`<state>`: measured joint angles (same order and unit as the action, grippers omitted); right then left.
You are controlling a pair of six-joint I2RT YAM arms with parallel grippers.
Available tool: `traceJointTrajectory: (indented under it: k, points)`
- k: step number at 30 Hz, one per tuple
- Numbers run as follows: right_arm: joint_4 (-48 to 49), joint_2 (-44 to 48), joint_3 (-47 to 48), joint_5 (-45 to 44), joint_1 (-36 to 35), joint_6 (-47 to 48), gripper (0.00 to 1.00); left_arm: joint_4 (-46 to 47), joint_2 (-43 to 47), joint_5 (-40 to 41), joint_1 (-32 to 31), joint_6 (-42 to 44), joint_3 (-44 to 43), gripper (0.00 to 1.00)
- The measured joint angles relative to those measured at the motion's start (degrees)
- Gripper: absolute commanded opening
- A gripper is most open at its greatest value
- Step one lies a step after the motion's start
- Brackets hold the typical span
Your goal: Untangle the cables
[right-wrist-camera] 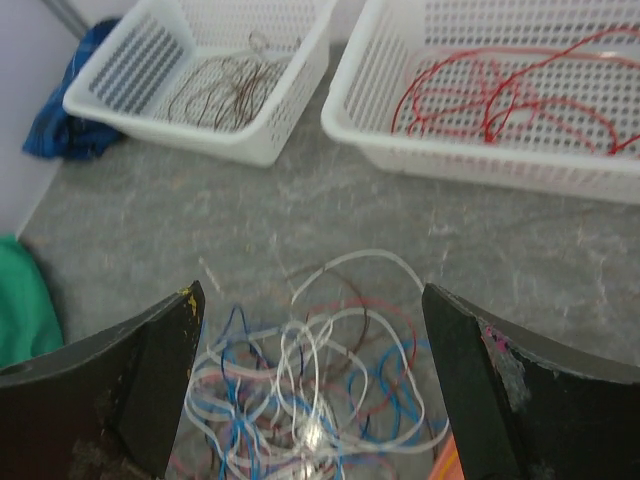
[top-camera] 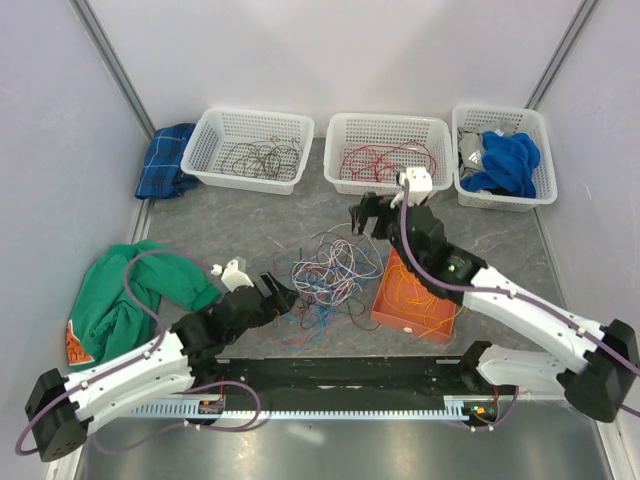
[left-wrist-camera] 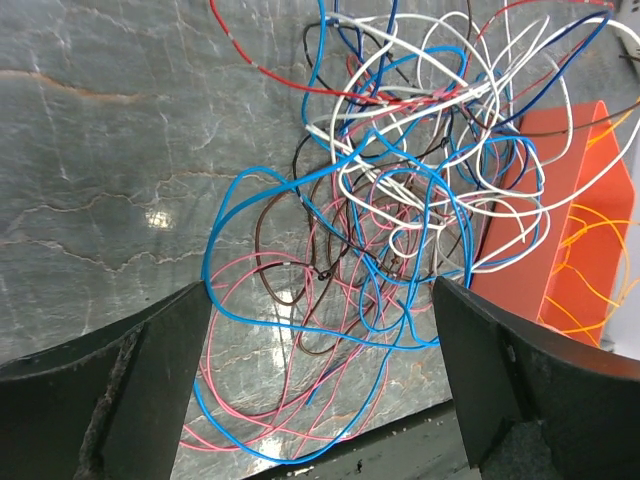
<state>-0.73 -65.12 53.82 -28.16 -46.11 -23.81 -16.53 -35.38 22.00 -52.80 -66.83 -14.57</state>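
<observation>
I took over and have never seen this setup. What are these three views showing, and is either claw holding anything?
A left arm and right arm sit at the table's near edge. The wide picture looks down from behind them; the other two come from a camera on each wrist, the black wedges being its own gripper. The left gripper and right gripper are open beside the tangle of cables, holding nothing. Beside it sits an orange tray with orange wires. At the back, the left basket holds brown wires, the middle basket red wires, the right basket blue cloth.
</observation>
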Motion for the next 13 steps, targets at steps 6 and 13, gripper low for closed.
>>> traceJointTrajectory:
  k: [6,13]
  points:
    - [-0.6,9.7,-12.2,-1.6,-10.9,-0.8,0.98,-2.0,-4.7,0.6,0.0,1.5,-4.7,1.0]
    - [-2.3,11.2,-15.0,-6.5,-20.3,-0.9,0.98,-3.1,-7.8,1.2,0.0,4.8,-8.8,1.0]
